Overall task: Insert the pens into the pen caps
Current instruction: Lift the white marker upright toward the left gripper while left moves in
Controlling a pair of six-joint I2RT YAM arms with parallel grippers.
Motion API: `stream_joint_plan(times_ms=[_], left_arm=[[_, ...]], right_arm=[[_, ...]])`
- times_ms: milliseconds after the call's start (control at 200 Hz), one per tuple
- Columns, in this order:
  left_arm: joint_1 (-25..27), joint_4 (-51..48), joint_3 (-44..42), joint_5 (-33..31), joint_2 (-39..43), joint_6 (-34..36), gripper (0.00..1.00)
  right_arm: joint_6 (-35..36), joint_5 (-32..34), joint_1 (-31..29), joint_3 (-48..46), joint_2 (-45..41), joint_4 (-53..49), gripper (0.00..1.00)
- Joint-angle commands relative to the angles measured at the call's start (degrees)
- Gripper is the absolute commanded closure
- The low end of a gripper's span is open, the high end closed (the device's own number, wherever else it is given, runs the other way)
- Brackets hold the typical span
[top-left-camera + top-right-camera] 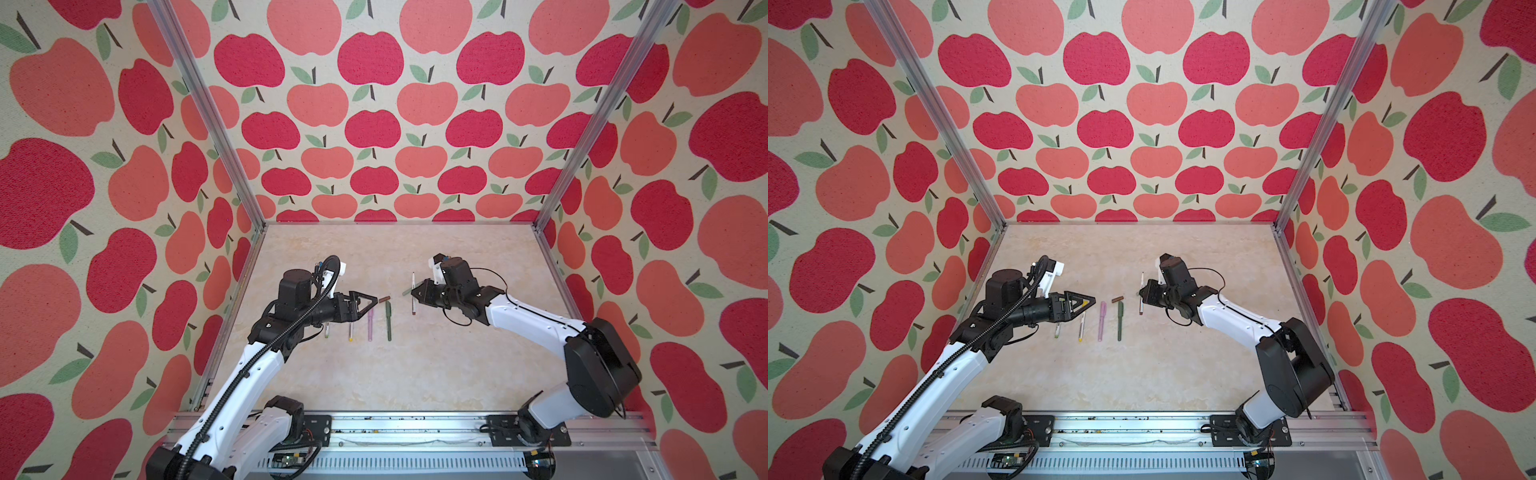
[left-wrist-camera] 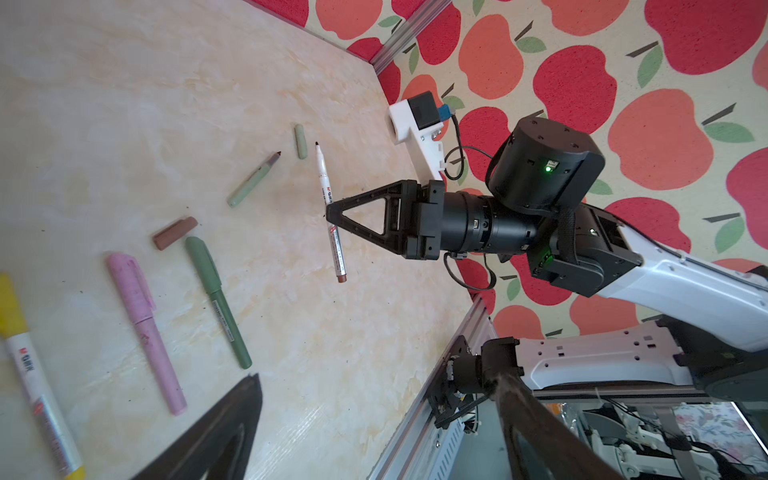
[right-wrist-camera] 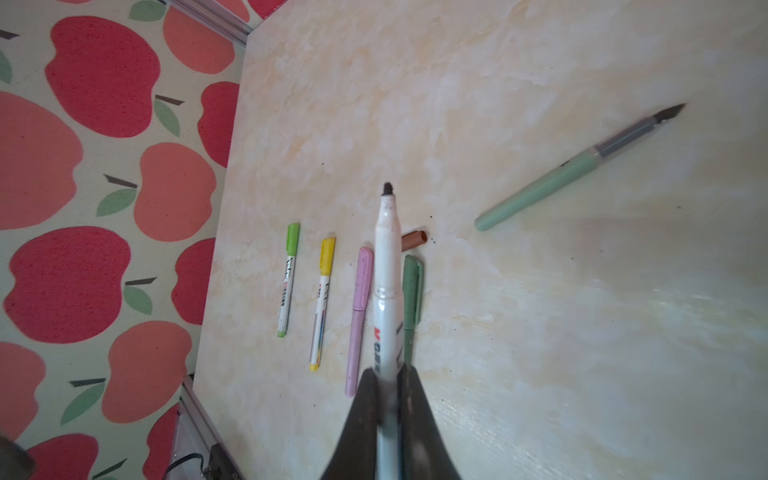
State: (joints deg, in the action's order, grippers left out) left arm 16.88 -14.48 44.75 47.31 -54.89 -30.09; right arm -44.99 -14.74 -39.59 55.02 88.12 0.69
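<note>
Pen [image 2: 322, 174] (white, uncapped) sits clamped in right hand [image 2: 331, 212]; left hand [image 1: 372, 303], jaws apart, hovers near brown cap [image 1: 384, 299].

On the table [image 1: 374, 374], 4 capped pens [image 1: 370, 328] lay side by side in a row, left of centre. A loose cap [image 1: 384, 299] lay just behind the rightmost. Further right, an uncapped marker [image 3: 384, 257] sat in the right gripper [image 1: 414, 293]. Under that gripper lay another uncapped pen [image 2: 253, 179], with a 2nd loose cap [image 2: 301, 141] near its tip.
</note>
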Motion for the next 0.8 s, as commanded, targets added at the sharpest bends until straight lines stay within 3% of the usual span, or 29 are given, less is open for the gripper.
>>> stream_joint_plan(times_ms=[0,200,795], left_arm=[[0.75,7.61,0.15,7.13,-2.65,-3.09,0.13],[2.43,17.02,-1.95,9.57,-6.26,-5.77,0.17],[3.48,32.94,0.49,13.39,-20.05,-11.24,0.30]], right_arm=[[2.01,-10.95,0.19,-0.45,-1.84,8.80,1.00],[1.60,-15.32,0.38,1.76,-2.31,10.56,1.00],[-4.20,-17.65,1.32,3.42,-2.60,17.56,1.00]])
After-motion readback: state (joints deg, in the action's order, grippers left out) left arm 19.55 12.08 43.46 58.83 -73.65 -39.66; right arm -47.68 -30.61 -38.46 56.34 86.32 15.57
